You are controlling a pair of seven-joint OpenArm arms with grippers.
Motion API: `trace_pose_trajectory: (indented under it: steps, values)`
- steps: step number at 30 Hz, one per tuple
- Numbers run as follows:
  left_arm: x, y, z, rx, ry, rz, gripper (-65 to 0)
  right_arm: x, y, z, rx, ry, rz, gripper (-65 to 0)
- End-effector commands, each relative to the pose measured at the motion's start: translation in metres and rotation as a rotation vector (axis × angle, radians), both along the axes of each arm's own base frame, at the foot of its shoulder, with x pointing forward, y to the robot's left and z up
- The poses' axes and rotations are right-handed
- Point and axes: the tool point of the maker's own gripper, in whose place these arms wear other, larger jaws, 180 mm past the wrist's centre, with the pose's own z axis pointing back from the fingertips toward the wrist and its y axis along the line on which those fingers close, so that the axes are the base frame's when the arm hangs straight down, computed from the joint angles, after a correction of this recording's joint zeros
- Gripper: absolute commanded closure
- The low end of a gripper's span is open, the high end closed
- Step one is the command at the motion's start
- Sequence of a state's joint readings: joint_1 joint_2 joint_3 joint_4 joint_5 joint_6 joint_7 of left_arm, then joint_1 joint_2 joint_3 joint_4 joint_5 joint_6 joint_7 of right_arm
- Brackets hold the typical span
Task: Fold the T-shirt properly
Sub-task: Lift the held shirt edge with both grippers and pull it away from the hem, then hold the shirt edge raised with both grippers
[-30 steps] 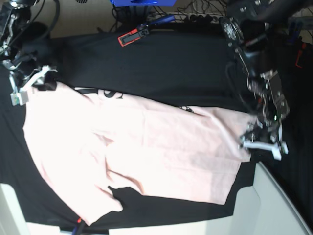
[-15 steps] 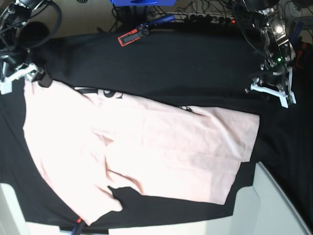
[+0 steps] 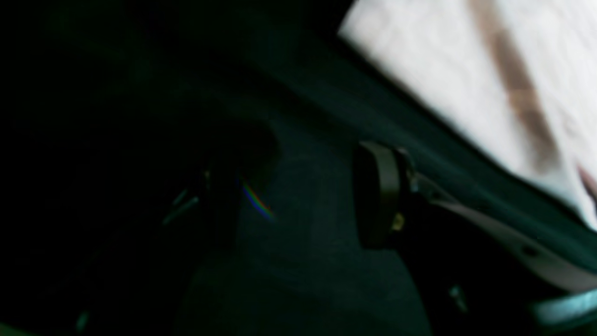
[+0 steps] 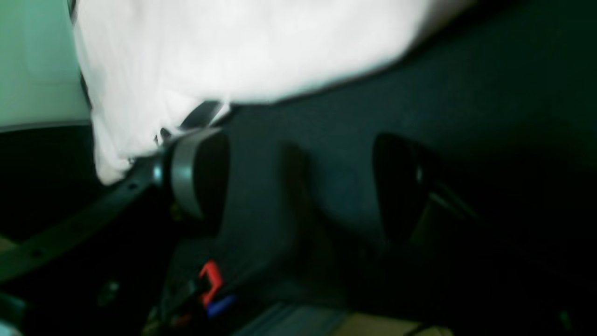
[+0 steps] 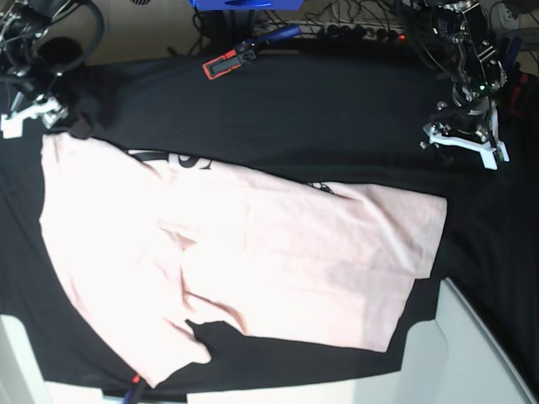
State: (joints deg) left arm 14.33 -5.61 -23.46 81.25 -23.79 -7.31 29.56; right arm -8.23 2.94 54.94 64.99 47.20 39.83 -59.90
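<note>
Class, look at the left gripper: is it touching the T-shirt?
Apart. The base view shows the left gripper over black cloth, with a dark strip separating it from the T-shirt.

Black serif lettering [image 5: 173, 160] is showing along the upper folded edge of the pale pink short-sleeved cotton T-shirt [image 5: 236, 269] in the base view; only the lower parts of a few large letters are peeking out from under the fold, and they are not forming a readable word. A second dark fragment of print [image 5: 320, 188] is showing farther along the same edge, likewise unreadable. Both wrist views are appearing blurred and are offering no legible text, label, brand, number or sign.
</note>
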Motion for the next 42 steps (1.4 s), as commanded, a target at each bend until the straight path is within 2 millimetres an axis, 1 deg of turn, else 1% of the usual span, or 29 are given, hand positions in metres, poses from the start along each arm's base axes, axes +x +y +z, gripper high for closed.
trace_pose_trajectory:
  steps: [1,4,6,10,11,13,16,18,20,22,25,29,30,32,33,35,36,38,39,41,42]
  values:
    - [0.008,0.004,0.011,0.018,-0.039,-0.006,-35.9,0.004,-0.016,0.007,-0.032,-0.025,-0.014,-46.0]
    - [0.004,0.005,0.009,0.020,-0.033,-0.003,-35.9,0.004,-0.026,0.006,-0.041,-0.023,-0.025,-46.0]
    - [0.004,0.005,0.009,0.020,-0.031,-0.003,-35.9,0.015,-0.028,0.009,-0.039,-0.041,-0.028,-46.0]
    - [0.002,0.004,0.008,0.020,-0.028,-0.005,-35.9,0.028,-0.029,0.008,-0.015,-0.051,-0.031,-46.0]
    - [0.002,0.004,0.008,0.020,-0.028,-0.005,-35.9,0.028,-0.028,0.007,-0.006,-0.049,-0.033,-46.0]
    - [0.002,0.004,0.008,0.020,-0.028,-0.005,-35.9,0.037,-0.025,0.007,0.009,-0.061,-0.033,-46.0]
    - [0.002,0.005,0.008,0.020,-0.027,-0.004,-35.9,0.051,-0.026,0.014,0.006,-0.090,-0.032,-45.7]
    - [0.002,0.005,0.008,0.020,-0.027,-0.002,-35.9,0.055,-0.026,0.016,0.006,-0.099,-0.032,-42.9]
    - [0.002,0.005,0.008,0.020,-0.027,-0.002,-35.9,0.061,-0.026,0.019,0.006,-0.111,-0.032,-37.6]
    - [0.002,0.004,0.008,0.019,-0.026,-0.005,-35.9,0.063,-0.030,0.022,-0.002,-0.117,-0.032,-34.0]
    - [0.002,0.004,0.008,0.019,-0.026,-0.005,-35.9,0.069,-0.030,0.025,-0.003,-0.129,-0.031,-33.4]
    - [0.002,0.004,0.008,0.019,-0.026,-0.005,-35.9,0.070,-0.030,0.025,-0.003,-0.130,-0.031,-32.9]
    - [0.003,0.004,0.008,0.018,-0.028,-0.005,-36.3,0.069,-0.030,0.025,-0.003,-0.129,-0.030,-31.3]
    - [0.002,0.004,0.004,0.004,-0.023,0.004,-36.4,0.069,-0.029,0.025,0.000,-0.126,-0.027,-22.2]
    - [0.001,0.004,0.001,-0.001,-0.017,0.007,-36.4,0.069,-0.028,0.024,0.002,-0.125,-0.026,-15.8]
    - [0.006,0.003,-0.001,-0.010,-0.020,0.011,-36.4,0.068,-0.027,0.023,0.008,-0.122,-0.027,-2.0]
    - [0.006,0.002,-0.004,-0.020,-0.016,0.015,-36.4,0.066,-0.024,0.019,0.021,-0.113,-0.028,0.0]
    - [0.006,0.000,-0.008,-0.031,-0.010,0.020,-36.4,0.063,-0.021,0.013,0.043,-0.096,-0.031,-1.9]
    - [0.011,-0.001,-0.007,-0.035,-0.018,0.021,-36.4,0.061,-0.018,0.009,0.059,-0.086,-0.033,-0.9]
    - [0.016,-0.001,-0.008,-0.043,-0.024,0.027,-36.4,0.058,-0.014,0.003,0.080,-0.072,-0.036,0.0]
    - [0.014,0.000,-0.010,-0.046,-0.018,0.032,-36.4,0.057,-0.013,0.001,0.087,-0.068,-0.038,0.0]
